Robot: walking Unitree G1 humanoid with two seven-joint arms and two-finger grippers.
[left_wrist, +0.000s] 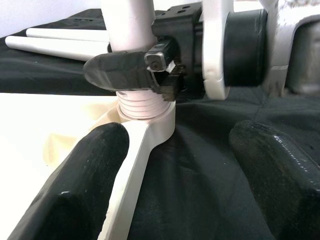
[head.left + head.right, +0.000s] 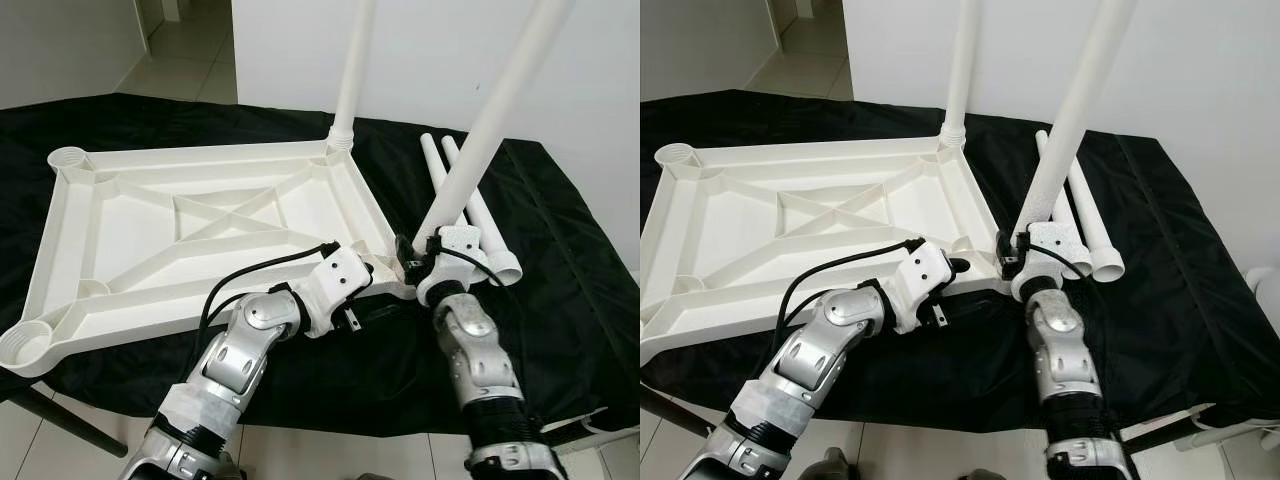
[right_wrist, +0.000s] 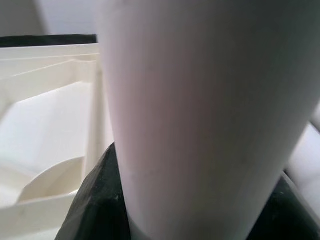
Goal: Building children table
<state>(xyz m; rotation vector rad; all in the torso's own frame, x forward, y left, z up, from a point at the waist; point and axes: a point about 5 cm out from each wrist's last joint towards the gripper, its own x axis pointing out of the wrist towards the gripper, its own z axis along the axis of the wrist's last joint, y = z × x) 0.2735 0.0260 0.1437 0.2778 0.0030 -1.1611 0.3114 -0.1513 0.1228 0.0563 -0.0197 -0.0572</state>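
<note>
1. Your head views show the white table frame lying upside down on a black cloth. One leg stands upright in its far corner, and two spare legs lie beside it.
2. Your left wrist view shows the threaded socket at the near corner, with the right claw pinching the tilted leg just above it.
3. The left claw is spread, straddling the frame's corner edge.
4. Your right wrist view is mostly leg; the leg runs past the top edge.
5. Pale tiled floor and white walls lie beyond.
</note>
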